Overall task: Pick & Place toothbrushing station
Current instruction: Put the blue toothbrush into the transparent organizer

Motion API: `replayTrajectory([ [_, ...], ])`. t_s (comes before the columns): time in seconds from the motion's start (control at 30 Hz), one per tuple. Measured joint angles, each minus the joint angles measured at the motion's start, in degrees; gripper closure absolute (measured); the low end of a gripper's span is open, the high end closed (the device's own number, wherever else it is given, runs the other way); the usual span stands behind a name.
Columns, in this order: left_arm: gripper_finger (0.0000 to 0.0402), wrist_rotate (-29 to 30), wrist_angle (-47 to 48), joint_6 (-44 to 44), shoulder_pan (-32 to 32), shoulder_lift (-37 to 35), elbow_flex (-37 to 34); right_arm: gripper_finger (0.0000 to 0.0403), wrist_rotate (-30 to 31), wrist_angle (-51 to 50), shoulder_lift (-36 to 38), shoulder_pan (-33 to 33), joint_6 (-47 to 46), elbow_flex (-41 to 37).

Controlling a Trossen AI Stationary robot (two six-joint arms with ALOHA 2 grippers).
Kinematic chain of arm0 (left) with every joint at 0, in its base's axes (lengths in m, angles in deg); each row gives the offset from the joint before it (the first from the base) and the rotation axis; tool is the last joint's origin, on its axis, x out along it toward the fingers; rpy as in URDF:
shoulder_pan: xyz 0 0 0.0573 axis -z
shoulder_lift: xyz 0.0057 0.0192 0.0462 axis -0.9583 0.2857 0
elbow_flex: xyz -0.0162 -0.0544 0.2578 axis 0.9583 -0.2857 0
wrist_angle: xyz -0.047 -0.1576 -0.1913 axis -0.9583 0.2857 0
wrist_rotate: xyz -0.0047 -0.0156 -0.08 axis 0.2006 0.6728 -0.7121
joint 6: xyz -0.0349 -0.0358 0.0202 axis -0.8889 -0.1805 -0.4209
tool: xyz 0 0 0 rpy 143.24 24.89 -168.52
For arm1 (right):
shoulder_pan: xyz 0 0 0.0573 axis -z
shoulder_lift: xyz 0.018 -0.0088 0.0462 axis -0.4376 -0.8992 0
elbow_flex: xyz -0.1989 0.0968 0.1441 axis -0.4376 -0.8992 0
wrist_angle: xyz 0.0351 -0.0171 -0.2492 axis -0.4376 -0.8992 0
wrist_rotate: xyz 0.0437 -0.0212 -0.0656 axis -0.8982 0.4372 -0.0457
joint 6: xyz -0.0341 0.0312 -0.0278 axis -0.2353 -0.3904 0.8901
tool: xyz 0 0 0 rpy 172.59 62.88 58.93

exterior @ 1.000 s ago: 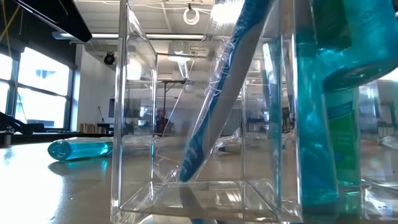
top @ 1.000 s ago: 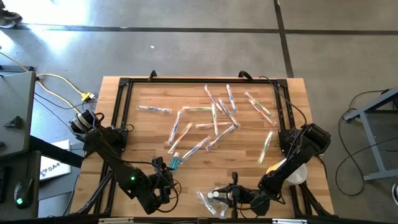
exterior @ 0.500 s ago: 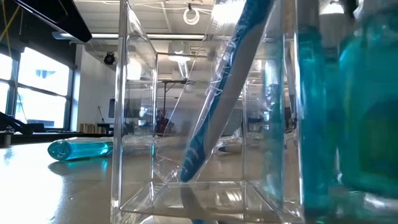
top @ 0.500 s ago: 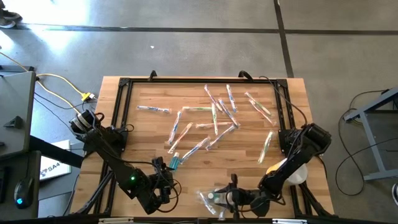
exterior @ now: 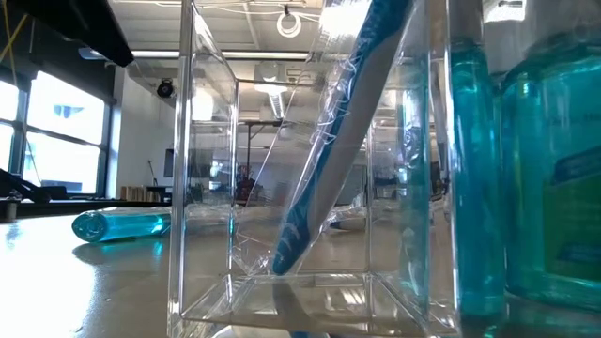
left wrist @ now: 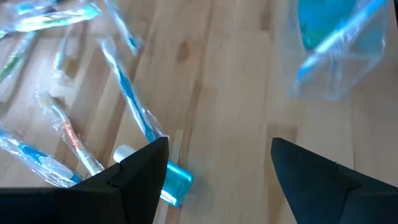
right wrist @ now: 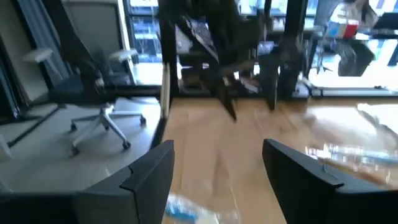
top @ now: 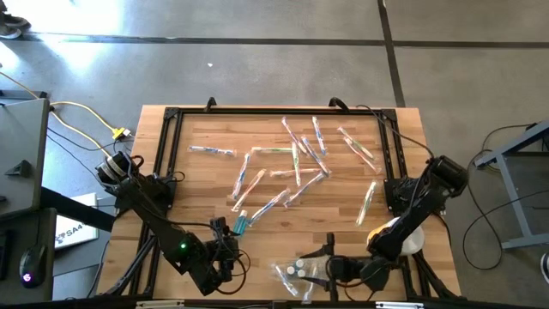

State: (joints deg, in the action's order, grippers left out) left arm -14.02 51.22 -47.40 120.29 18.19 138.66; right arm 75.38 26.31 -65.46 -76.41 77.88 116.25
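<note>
A clear acrylic organizer point(top: 288, 276) stands near the table's front edge. In the low view point(exterior: 202, 188) a wrapped blue toothbrush point(exterior: 329, 160) leans in one compartment, its lower end on the floor. A teal mouthwash bottle point(exterior: 554, 188) stands upright at the organizer's right end. A small blue bottle point(top: 241, 225) lies on its side on the table; it also shows in the left wrist view point(left wrist: 171, 183). My right gripper point(top: 319, 264) is open and empty just right of the organizer. My left gripper point(top: 230, 249) is open and empty at the front left, near the lying bottle.
Several wrapped toothbrushes point(top: 296, 163) lie scattered over the middle and far part of the wooden table, one point(top: 368, 202) apart at the right. A black frame point(top: 171, 116) runs round the table. A white object point(top: 412, 240) sits by the right arm.
The teal mouthwash bottle has come down at the organizer's right end and now stands upright there. My right gripper has opened wider and risen beside the organizer.
</note>
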Motion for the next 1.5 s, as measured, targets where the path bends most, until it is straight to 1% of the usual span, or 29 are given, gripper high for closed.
replayTrajectory([
  [0.17,0.0124,-2.43,4.22,8.03,0.00,0.00,0.48,0.0165,0.02,-0.20,1.74,-0.93,0.24,0.01],
  [0.27,0.0124,-1.12,6.66,8.50,-0.94,-0.47,0.63,0.0164,-0.46,-0.88,1.80,-1.35,-0.05,0.01],
  [0.37,0.0124,-0.77,11.75,5.35,-3.88,-2.56,0.64,0.0164,-0.59,-3.63,1.80,-1.42,-3.46,0.01],
  [0.47,0.0124,-0.44,19.96,1.84,-8.30,-5.22,0.66,0.0164,-0.68,-6.56,1.77,-1.42,-7.22,0.01],
  [0.6,0.0124,-0.54,31.48,-1.53,-16.59,-9.32,0.63,0.0164,-0.83,-9.75,1.75,-1.40,-12.04,0.01],
  [0.63,0.0124,-0.79,33.90,-1.44,-19.08,-10.19,0.63,0.0164,-0.82,-10.35,1.75,-1.40,-12.93,0.01],
  [0.7,0.0124,-0.89,38.49,1.45,-24.22,-11.51,0.63,0.0164,-0.83,-11.08,1.75,-1.40,-14.34,0.01],
  [0.77,0.0124,-1.52,40.10,4.87,-29.62,-13.00,0.63,0.0164,-1.06,-11.33,1.75,-1.40,-15.88,0.01],
  [0.83,0.0124,-4.32,39.58,10.70,-35.33,-14.13,0.63,0.0164,-2.25,-11.30,1.75,-1.29,-17.25,0.01],
  [0.97,0.0124,-12.93,34.61,24.20,-46.38,-15.02,0.63,0.0164,-3.46,-11.33,1.62,-1.25,-20.77,0.01],
  [1.07,0.0124,-19.33,32.35,33.57,-53.17,-15.04,0.63,0.0164,-3.65,-11.35,1.58,-1.25,-24.19,0.01],
  [1.13,0.0124,-21.89,32.73,37.28,-56.78,-15.04,0.58,0.0164,-3.70,-11.33,1.58,-1.25,-26.47,0.01],
  [1.27,0.0124,-22.92,30.19,44.24,-63.06,-15.04,-1.20,0.0164,-3.72,-11.31,1.56,-1.25,-28.92,0.01],
  [1.33,0.0124,-25.87,27.18,47.19,-66.52,-15.04,-2.82,0.0164,-3.72,-11.33,1.56,-1.25,-29.00,0.01],
  [1.43,0.0124,-32.95,20.71,52.08,-71.35,-15.04,-6.74,0.0164,-3.66,-11.33,1.56,-1.25,-29.02,0.01],
  [1.5,0.0124,-35.55,16.36,55.80,-74.06,-15.04,-9.71,0.0164,-3.60,-11.27,1.56,-1.25,-29.03,0.01],
])
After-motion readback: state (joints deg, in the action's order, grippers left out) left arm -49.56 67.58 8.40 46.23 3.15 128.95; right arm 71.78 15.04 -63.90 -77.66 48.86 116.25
